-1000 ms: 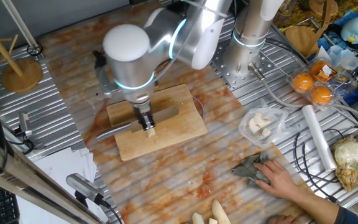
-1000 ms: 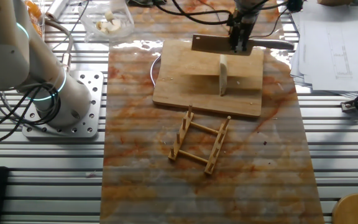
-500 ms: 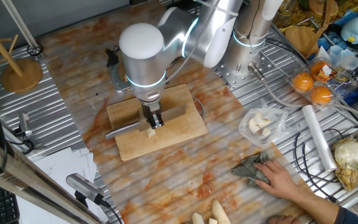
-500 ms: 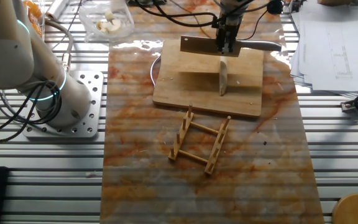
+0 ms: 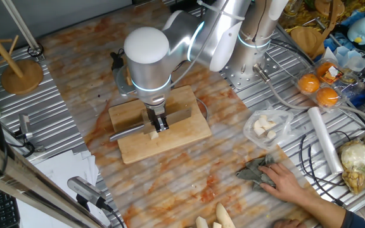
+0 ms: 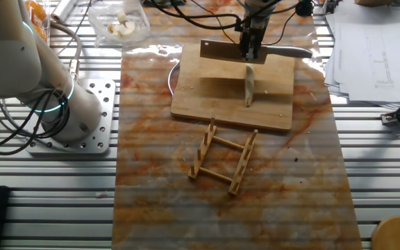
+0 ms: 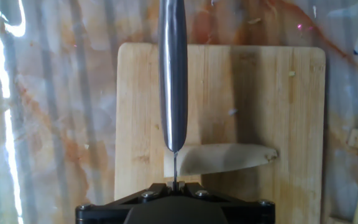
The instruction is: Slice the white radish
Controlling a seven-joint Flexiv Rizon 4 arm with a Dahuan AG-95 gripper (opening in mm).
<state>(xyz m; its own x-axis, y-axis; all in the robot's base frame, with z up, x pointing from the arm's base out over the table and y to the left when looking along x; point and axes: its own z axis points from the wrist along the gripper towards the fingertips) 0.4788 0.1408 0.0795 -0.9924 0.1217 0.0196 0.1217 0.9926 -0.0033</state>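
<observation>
while the arm leans over the middle of the frame, we note:

fingers (image 6: 249,47): closed on the knife, gripping it where blade meets handle; in the hand view we see only the black base at the bottom edge, clamped round the knife's spine.

knife (image 6: 222,50): a cleaver held on edge, its blade crosswise over the far side of the board in the other fixed view; in the hand view its steel handle (image 7: 172,74) runs straight up the centre of the frame.

white radish (image 7: 219,158): lying flat on the cutting board, low in the hand view, tapered tip pointing to the right edge. its thick end sits under the blade line. in the other fixed view (image 6: 248,82) it runs from the knife toward the board's near edge. we cannot tell whether the edge touches it.

cutting board (image 6: 201,97): pale wood, upper middle of the frame, on the marbled tabletop (image 6: 158,194).

wooden rack (image 6: 223,158): just below the board, apart from it.

person's hand (image 5: 288,180): lower right of one fixed view, resting on a grey cloth (image 5: 253,171).
</observation>
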